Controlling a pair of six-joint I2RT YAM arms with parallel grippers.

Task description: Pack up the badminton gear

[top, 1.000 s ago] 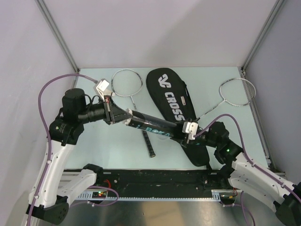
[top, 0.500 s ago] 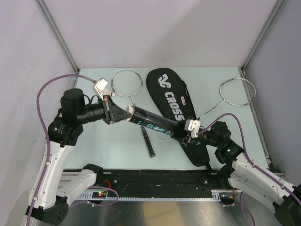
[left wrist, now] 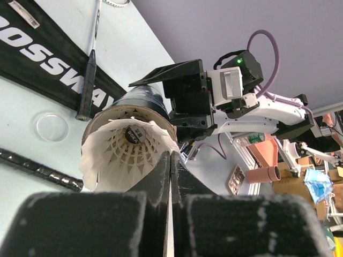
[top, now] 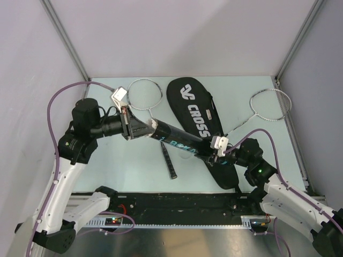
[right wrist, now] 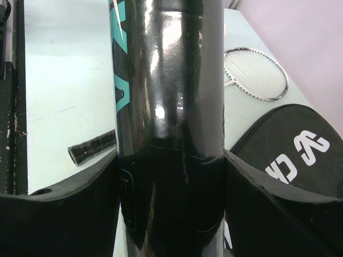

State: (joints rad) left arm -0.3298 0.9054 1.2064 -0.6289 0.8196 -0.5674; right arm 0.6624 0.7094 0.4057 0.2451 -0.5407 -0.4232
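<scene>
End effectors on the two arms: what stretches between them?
A black cylindrical tube, seen in the top view. The right end effector clamps one end; the left end effector pinches a white feather shuttlecock at its open mouth.

Pale green table point(top: 118, 160), grey walls point(top: 177, 37), metal corner posts point(top: 69, 48)

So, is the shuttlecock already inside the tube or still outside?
Partly in: the left wrist view shows the shuttlecock with its feathers sticking out of the tube mouth, their edge pinched by the left end effector.
</scene>
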